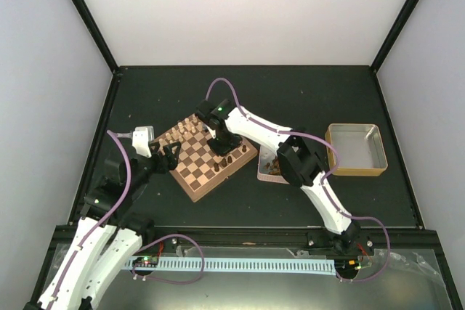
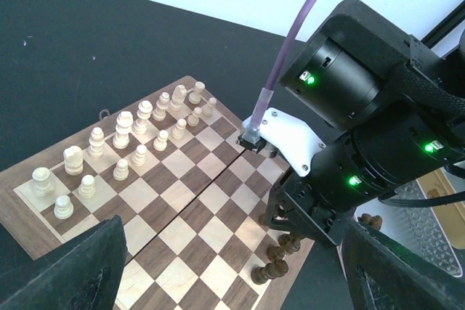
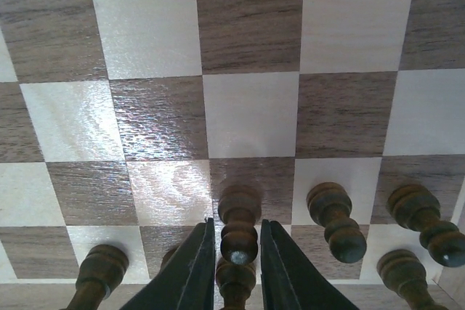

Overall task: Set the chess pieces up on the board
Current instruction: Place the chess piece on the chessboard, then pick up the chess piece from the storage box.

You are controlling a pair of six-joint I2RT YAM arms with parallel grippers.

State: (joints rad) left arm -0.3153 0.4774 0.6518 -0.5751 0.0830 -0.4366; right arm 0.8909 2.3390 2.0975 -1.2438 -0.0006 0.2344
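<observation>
The board [image 1: 196, 170] lies at table centre, turned at an angle. Pale pieces [image 1: 187, 130] fill its far-left rows. A few dark chess pieces [image 1: 229, 158] stand along its near-right edge. My right gripper [image 1: 221, 147] hangs low over that edge. In the right wrist view its fingertips [image 3: 205, 252] flank an upright dark pawn [image 3: 240, 226] on a dark square, with a thin gap on each side. Other dark pieces [image 3: 336, 219] stand beside it. My left gripper [image 1: 168, 156] is open and empty, hovering over the board's near-left edge [image 2: 182, 215]; its view shows dark pieces [image 2: 270, 272] under the right arm.
A small pink tray [image 1: 270, 170] with several loose dark pieces sits just right of the board. A silvery tin [image 1: 356, 171] stands at the far right. Black frame rails bound the table, and the right arm reaches across the board's right side.
</observation>
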